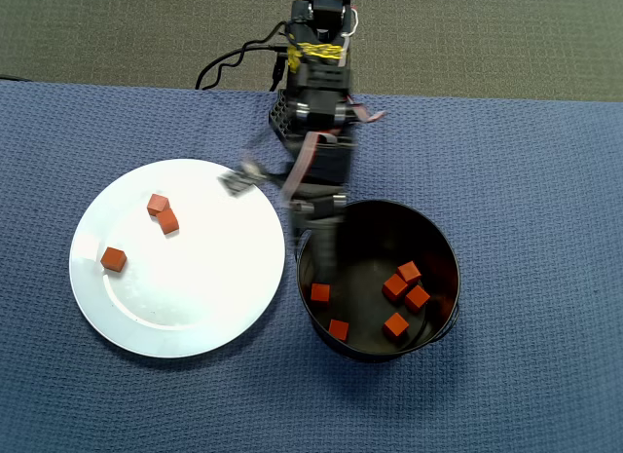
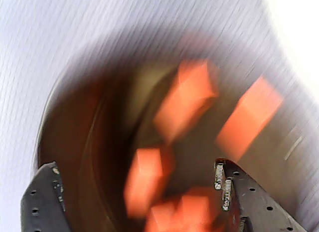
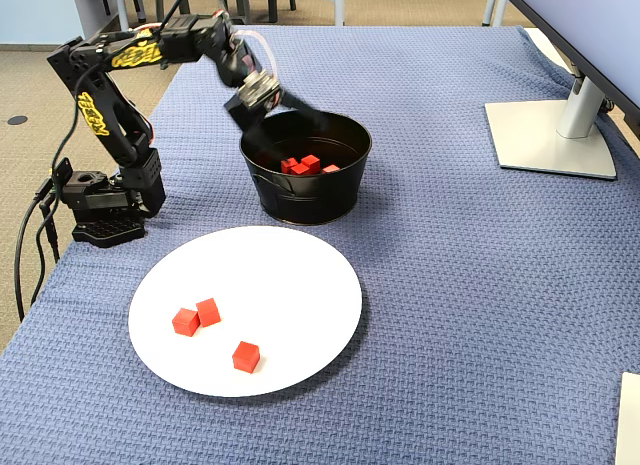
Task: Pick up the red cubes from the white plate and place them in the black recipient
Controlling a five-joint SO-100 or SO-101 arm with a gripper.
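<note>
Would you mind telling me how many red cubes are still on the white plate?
3 on the white plate: two touching near its upper left and one alone by the left rim, as the overhead view shows. None appears hidden there; the rest lie in the black pot.

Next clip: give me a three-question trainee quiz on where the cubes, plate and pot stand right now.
1. How many red cubes lie on the white plate?
2. True or false: the black pot is empty.
3. In the overhead view the end effector is over: A) the plate's middle, B) the pot's near rim, C) bare cloth.

Key: 1) three; 2) false, six cubes show inside; 3) B.
</note>
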